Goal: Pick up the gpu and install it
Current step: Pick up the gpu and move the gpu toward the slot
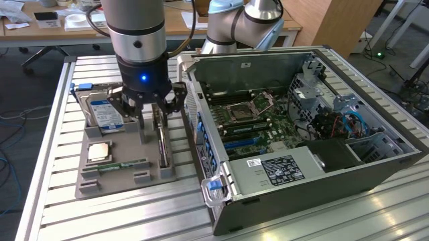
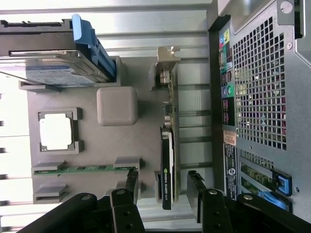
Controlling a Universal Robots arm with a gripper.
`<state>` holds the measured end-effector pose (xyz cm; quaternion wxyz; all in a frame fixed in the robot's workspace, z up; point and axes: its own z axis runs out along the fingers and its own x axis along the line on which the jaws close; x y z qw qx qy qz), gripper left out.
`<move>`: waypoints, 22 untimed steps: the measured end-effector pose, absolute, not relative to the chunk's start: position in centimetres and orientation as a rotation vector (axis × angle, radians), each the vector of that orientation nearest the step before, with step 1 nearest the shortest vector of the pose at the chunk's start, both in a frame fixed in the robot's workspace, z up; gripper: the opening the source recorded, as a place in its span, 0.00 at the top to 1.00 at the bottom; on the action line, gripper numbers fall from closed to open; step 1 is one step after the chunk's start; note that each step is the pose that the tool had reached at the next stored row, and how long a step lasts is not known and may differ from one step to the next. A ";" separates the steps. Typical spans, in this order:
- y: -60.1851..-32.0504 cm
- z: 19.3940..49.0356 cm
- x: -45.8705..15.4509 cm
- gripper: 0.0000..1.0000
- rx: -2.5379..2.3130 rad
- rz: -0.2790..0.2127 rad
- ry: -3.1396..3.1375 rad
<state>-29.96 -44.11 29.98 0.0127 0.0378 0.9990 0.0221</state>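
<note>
The gpu (image 1: 163,143) stands on its long edge in a slot of the grey holder tray (image 1: 127,183), just beside the open computer case (image 1: 315,150). In the wrist view the gpu (image 2: 168,145) shows a green board, a black cooler face and a silver end bracket. My gripper (image 1: 155,113) hangs directly over it, open. In the wrist view the gripper (image 2: 163,187) has one finger on each side of the card's end, with a gap on both sides. Nothing is held.
On the same tray (image 2: 97,145) are a silver hard drive (image 1: 104,113) with a blue-white label, a square CPU (image 1: 99,150) and a narrow RAM stick (image 1: 124,164). The case's motherboard (image 1: 254,120) lies exposed. The case wall (image 2: 262,97) stands close beside the gpu.
</note>
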 end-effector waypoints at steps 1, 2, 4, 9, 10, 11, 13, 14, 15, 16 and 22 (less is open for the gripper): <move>-44.1 29.9 -30.0 0.47 0.118 0.069 3.113; -44.1 29.9 -30.0 0.47 0.118 0.069 3.113; -44.1 29.8 -30.0 0.47 0.118 0.069 3.113; -44.1 29.7 -30.0 0.47 0.118 0.069 3.113; -44.1 29.7 -30.0 0.47 0.118 0.069 3.113; -44.1 29.7 -30.0 0.47 0.118 0.069 3.113; -44.1 29.6 -30.0 0.47 0.118 0.069 3.113; -44.1 29.6 -30.0 0.47 0.118 0.069 3.113; -44.1 29.6 -30.0 0.47 0.118 0.069 3.113; -44.1 29.6 -30.0 0.47 0.118 0.069 3.113; -44.1 29.5 -30.0 0.47 0.118 0.069 3.113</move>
